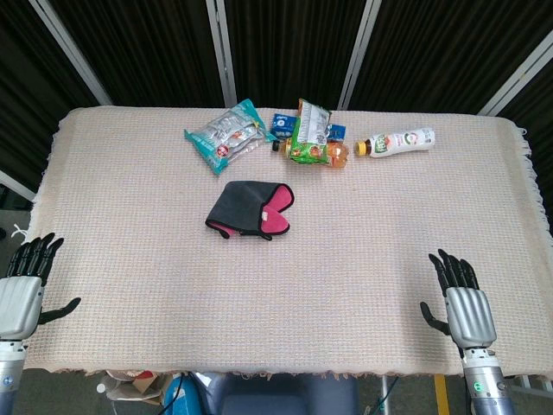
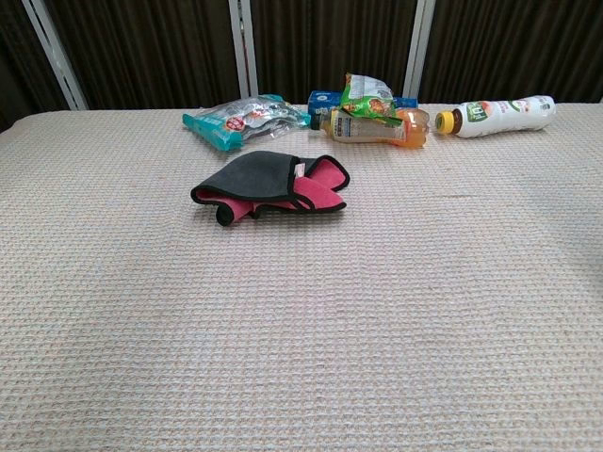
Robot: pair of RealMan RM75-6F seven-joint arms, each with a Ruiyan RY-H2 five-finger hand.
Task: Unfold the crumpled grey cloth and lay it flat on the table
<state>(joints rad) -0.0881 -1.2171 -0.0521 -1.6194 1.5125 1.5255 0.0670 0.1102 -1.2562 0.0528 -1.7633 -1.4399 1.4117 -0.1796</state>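
Observation:
The grey cloth [image 1: 244, 204] lies folded over on the table, its pink underside showing at the right end; the chest view shows the cloth [image 2: 256, 179] bunched in loose layers. My left hand [image 1: 24, 290] hovers at the table's near left edge, fingers spread, holding nothing. At the near right edge my right hand [image 1: 462, 298] is also spread and empty. Both hands are well short of the cloth. Neither hand appears in the chest view.
Along the far side lie a teal snack bag [image 1: 226, 136], a green snack packet [image 1: 309, 131] over an orange drink bottle [image 1: 333, 156], a blue box [image 1: 282, 124] and a white bottle [image 1: 400, 140]. A woven beige tablecloth [image 1: 346, 285] covers the table.

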